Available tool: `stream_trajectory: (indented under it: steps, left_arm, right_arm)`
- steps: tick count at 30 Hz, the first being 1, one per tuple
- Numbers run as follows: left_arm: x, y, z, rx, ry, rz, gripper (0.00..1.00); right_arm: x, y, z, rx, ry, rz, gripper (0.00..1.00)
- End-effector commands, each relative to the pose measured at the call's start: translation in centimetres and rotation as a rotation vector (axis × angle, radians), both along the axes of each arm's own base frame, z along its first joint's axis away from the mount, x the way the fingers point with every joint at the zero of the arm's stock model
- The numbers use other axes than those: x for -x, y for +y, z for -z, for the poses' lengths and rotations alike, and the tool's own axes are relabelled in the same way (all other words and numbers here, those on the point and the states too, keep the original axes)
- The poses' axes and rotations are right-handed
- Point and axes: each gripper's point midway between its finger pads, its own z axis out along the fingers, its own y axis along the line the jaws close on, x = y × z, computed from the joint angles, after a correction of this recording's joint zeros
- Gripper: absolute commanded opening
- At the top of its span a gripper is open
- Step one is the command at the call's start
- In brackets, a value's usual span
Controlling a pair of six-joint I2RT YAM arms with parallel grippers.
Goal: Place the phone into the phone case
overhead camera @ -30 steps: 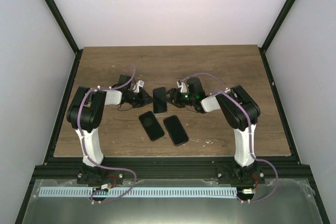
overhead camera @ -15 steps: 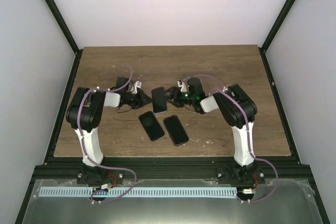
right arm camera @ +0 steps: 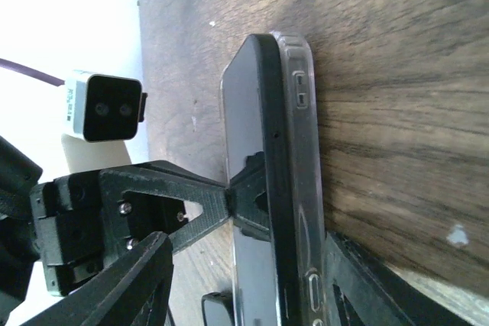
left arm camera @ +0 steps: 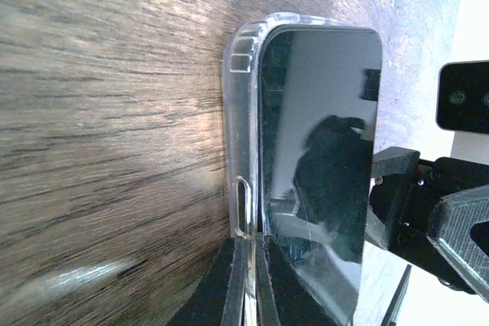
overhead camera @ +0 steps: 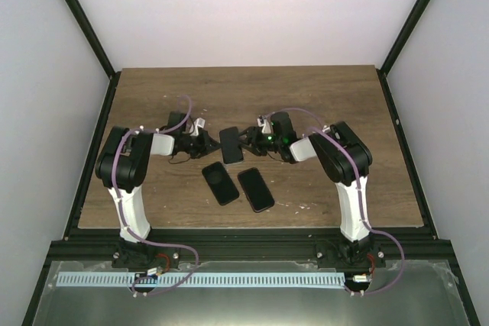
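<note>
A black phone (overhead camera: 231, 145) sits partly in a clear phone case (left arm camera: 238, 135) and is held tilted above the table between both grippers. My left gripper (left arm camera: 250, 243) is shut on the case's side wall, beside the phone's dark screen (left arm camera: 321, 143); it shows in the top view (overhead camera: 208, 143). My right gripper (right arm camera: 248, 243) straddles the phone's (right arm camera: 256, 135) other long edge with its jaws wide. One finger (right arm camera: 355, 280) lies under the case (right arm camera: 304, 150), and the other finger (right arm camera: 122, 288) stands clear of the screen. In the top view the right gripper (overhead camera: 250, 141) is just right of the phone.
Two more black phones (overhead camera: 220, 183) (overhead camera: 256, 188) lie flat on the wooden table (overhead camera: 321, 97), just nearer than the held one. Black frame rails (overhead camera: 397, 143) border the table on both sides.
Both grippers and the held phone have shifted slightly left and away. The two phones on the table have not moved.
</note>
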Motion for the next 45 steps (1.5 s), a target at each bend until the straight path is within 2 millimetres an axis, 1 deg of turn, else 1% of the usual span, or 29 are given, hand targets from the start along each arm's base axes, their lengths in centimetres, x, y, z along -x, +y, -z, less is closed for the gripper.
stream_trajectory:
  steps: [1, 5, 8, 11, 15, 16, 18, 20, 21, 23, 27, 29, 31, 33, 36, 38, 40, 43, 45]
  left_arm:
    - [2.8, -0.6, 3.5, -0.053, 0.121, 0.046, 0.02]
    - [2.8, 0.4, 3.8, -0.082, 0.118, 0.023, 0.01]
    - [3.0, 0.5, 4.1, -0.082, 0.123, 0.024, 0.01]
    - [3.1, 0.6, 4.3, -0.082, 0.124, 0.026, 0.01]
    - [2.9, 0.3, 3.9, -0.067, 0.113, 0.029, 0.03]
    - [2.8, 0.2, 3.6, -0.056, 0.108, 0.032, 0.05]
    - [2.5, -0.1, 2.7, -0.031, 0.093, 0.034, 0.16]
    - [2.2, -0.4, 1.6, -0.014, 0.067, 0.040, 0.24]
    - [2.0, -0.4, 1.1, -0.009, 0.052, 0.041, 0.29]
    - [1.6, -0.5, 0.4, -0.008, 0.031, 0.043, 0.31]
    - [1.4, -0.4, 0.8, -0.021, 0.036, 0.045, 0.28]
    - [1.5, -0.4, 1.1, -0.026, 0.042, 0.044, 0.28]
    - [1.5, -0.4, 1.4, -0.028, 0.045, 0.043, 0.28]
    - [1.3, -0.4, 1.4, -0.026, 0.041, 0.042, 0.28]
    - [1.1, -0.6, 1.2, -0.016, 0.032, 0.045, 0.28]
    - [1.1, -0.8, 1.2, -0.008, 0.032, 0.050, 0.28]
    - [1.2, -1.2, 1.4, -0.013, 0.041, 0.059, 0.28]
    - [1.6, -2.1, 1.6, -0.012, 0.056, 0.087, 0.28]
    - [1.8, -2.3, 1.7, -0.019, 0.061, 0.092, 0.27]
  right_arm:
    - [2.5, 3.8, -2.9, 0.016, -0.087, -0.169, 0.55]
    - [2.5, 2.5, -0.4, 0.132, -0.062, -0.132, 0.54]
    - [2.2, 1.2, 0.8, 0.225, -0.062, -0.083, 0.54]
    - [1.5, 0.3, 1.0, 0.297, -0.087, -0.038, 0.58]
    - [1.2, 0.3, 1.8, 0.388, -0.096, -0.047, 0.62]
    - [1.3, 0.5, 2.0, 0.388, -0.094, -0.054, 0.62]
    - [1.6, 0.7, 2.1, 0.384, -0.091, -0.063, 0.62]
    - [1.7, 0.6, 2.2, 0.378, -0.084, -0.057, 0.63]
    - [1.8, 0.5, 2.3, 0.375, -0.081, -0.054, 0.61]
    - [1.8, 0.4, 2.1, 0.368, -0.088, -0.041, 0.56]
    - [1.5, 0.1, 1.0, 0.368, -0.126, -0.020, 0.40]
    - [1.3, 0.0, 0.5, 0.386, -0.148, -0.022, 0.37]
    - [1.2, -0.1, 0.3, 0.402, -0.162, -0.026, 0.36]
    - [1.1, -0.2, 0.2, 0.411, -0.171, -0.033, 0.30]
    - [1.1, 0.2, 0.0, 0.406, -0.190, -0.052, 0.19]
    - [1.2, 0.8, -0.4, 0.381, -0.210, -0.077, 0.11]
    - [1.5, 1.5, -0.4, 0.363, -0.219, -0.104, 0.06]
    - [2.4, 3.5, -0.6, 0.326, -0.245, -0.181, 0.01]
    - [2.9, 4.2, -0.2, 0.343, -0.240, -0.205, 0.01]
